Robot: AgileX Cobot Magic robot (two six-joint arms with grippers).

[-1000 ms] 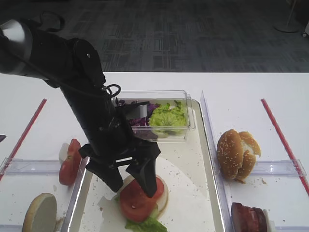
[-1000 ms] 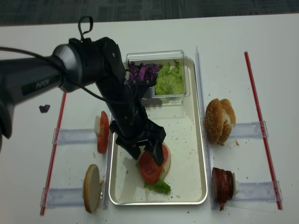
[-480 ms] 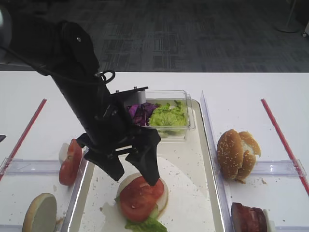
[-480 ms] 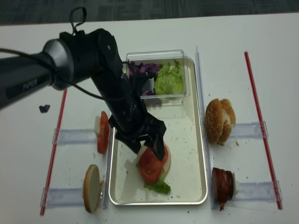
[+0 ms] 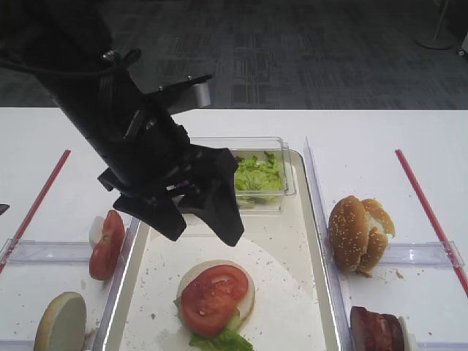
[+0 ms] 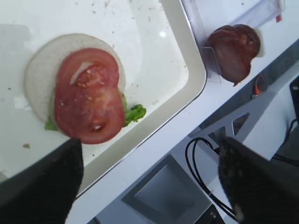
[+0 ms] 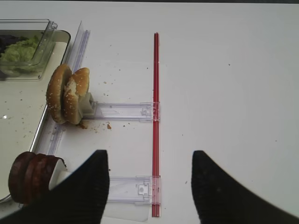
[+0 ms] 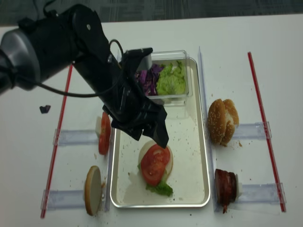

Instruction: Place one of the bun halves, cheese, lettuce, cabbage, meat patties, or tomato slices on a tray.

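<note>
A tomato slice (image 5: 212, 298) (image 8: 154, 164) (image 6: 88, 95) lies flat on a pale bun half (image 6: 39, 79) with a bit of lettuce (image 6: 134, 113) under it, inside the cream tray (image 8: 189, 156) (image 5: 285, 241). My left gripper (image 5: 201, 234) (image 8: 149, 140) (image 6: 149, 140) hangs above this stack, open and holding nothing. My right gripper (image 7: 149, 154) is held back at the front; its fingers stand wide apart with nothing between them. More tomato slices (image 5: 106, 245) stand on edge left of the tray.
A clear tub (image 8: 165, 56) at the tray's far end holds purple cabbage (image 8: 149, 78) and green lettuce (image 8: 171, 80). A sesame bun (image 7: 67, 95) and meat patties (image 7: 30, 175) sit in clear holders on the right. Another bun half (image 8: 92, 190) stands front left. Red strips (image 7: 155, 116) mark both sides.
My left gripper has risen straight up off the tomato slice, still open. The slice stays on the bun half. The right gripper has not moved.
</note>
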